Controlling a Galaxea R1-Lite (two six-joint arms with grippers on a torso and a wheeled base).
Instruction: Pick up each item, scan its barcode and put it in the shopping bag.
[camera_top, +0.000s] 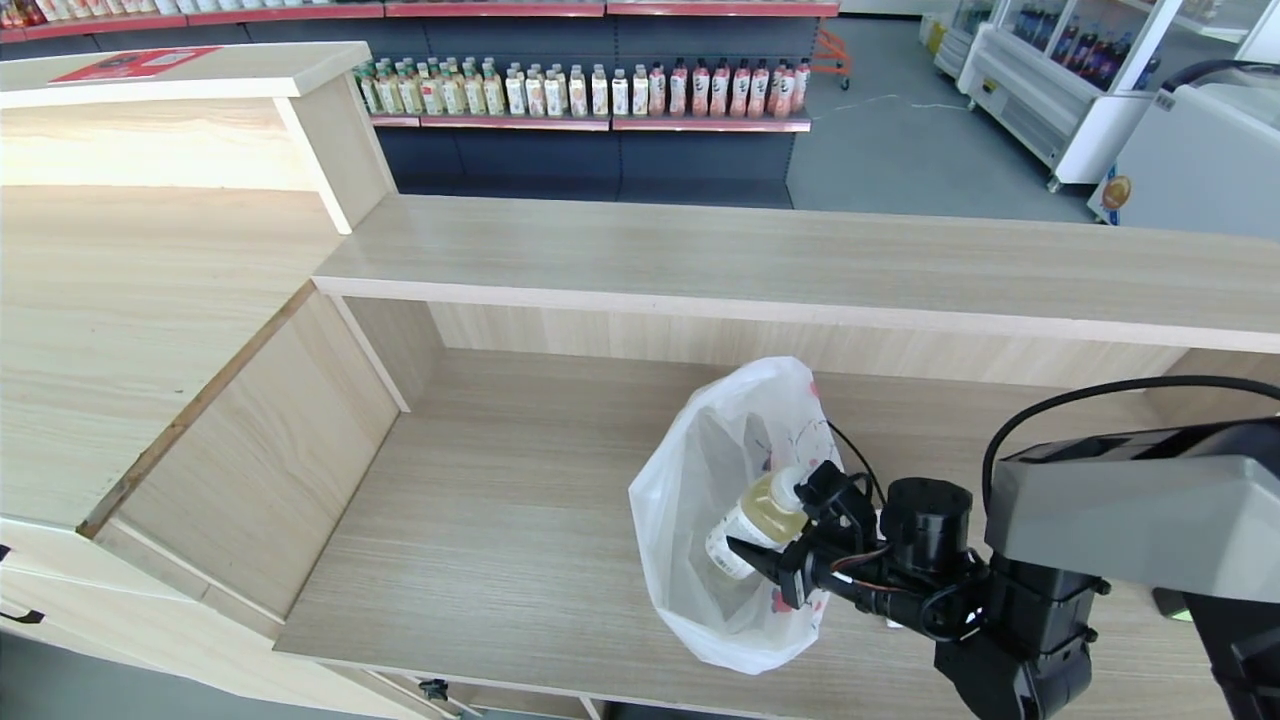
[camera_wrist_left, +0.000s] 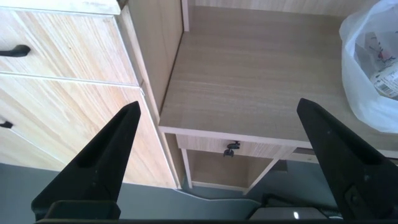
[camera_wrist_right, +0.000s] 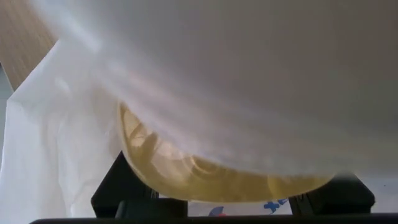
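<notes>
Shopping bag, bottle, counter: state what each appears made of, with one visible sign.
Shopping bag: probably thin plastic film; white, translucent, crinkled. Bottle: likely clear plastic; yellowish liquid shows through its wall. Counter: wood-look board, perhaps laminate or veneer; matte, even straight grain.

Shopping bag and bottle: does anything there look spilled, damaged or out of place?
Nothing stands out. The bottle is held tilted by the right gripper at the mouth of the shopping bag, which stands on the counter; no spill shows there.

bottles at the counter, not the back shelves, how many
1: a bottle in the right gripper at the mouth of the shopping bag; others may lie hidden inside.
</notes>
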